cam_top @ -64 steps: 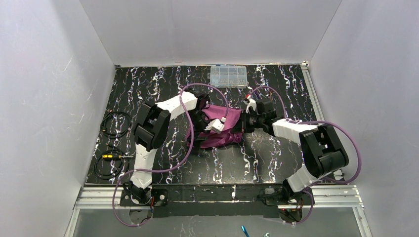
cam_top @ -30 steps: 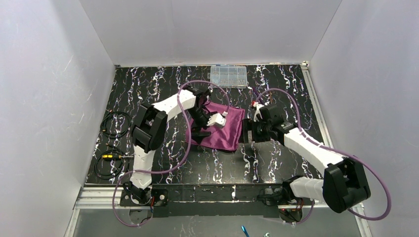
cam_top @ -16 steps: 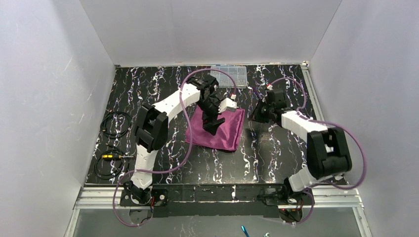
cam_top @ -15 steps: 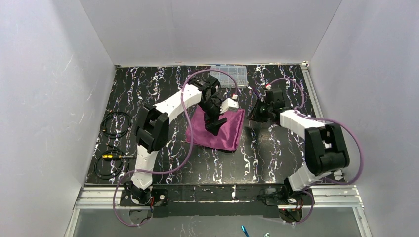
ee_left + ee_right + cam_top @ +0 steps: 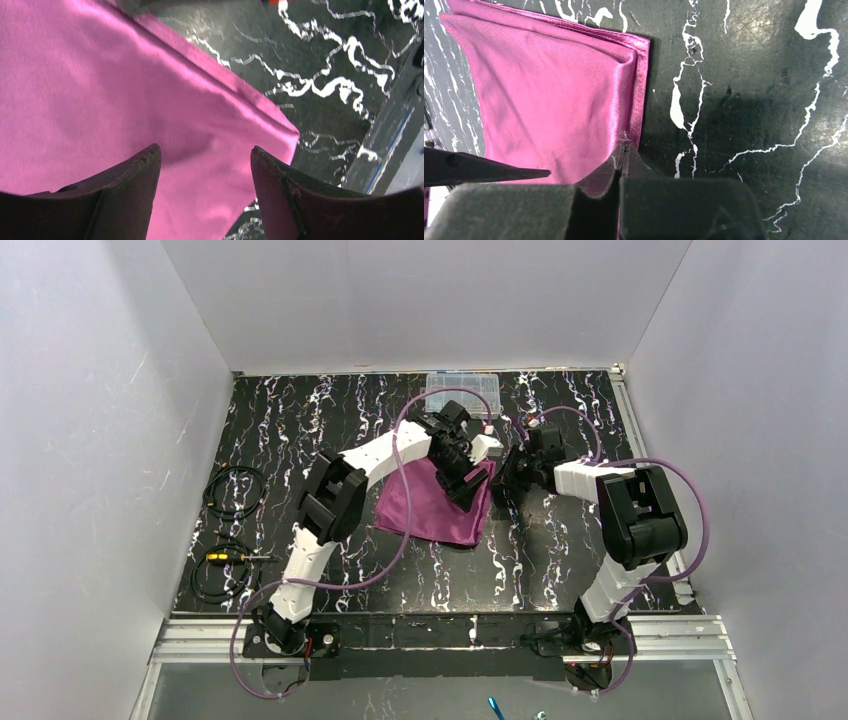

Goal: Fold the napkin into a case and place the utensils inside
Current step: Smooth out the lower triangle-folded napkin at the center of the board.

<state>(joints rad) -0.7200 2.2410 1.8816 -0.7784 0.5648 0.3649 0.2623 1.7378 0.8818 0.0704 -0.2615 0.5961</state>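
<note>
The plum-purple napkin (image 5: 430, 505) lies folded in flat layers on the black marbled table (image 5: 300, 430). My left gripper (image 5: 466, 480) hangs open just above the napkin's right part, with its fingers (image 5: 130, 195) either side of bare cloth (image 5: 100, 100) near a corner. My right gripper (image 5: 506, 482) is shut, and its tips (image 5: 625, 148) touch the napkin's layered right edge (image 5: 636, 75). Whether any cloth is pinched between them does not show. A left finger (image 5: 489, 173) pokes into the right wrist view. The utensils are out of view.
A clear plastic compartment box (image 5: 462, 391) stands at the back of the table behind both grippers. Coiled black cables (image 5: 233, 490) lie at the left edge. White walls close in the table on three sides.
The left gripper has moved right across the napkin toward its right edge and narrowed somewhat. The right gripper has shut and come left to the napkin's right edge.
</note>
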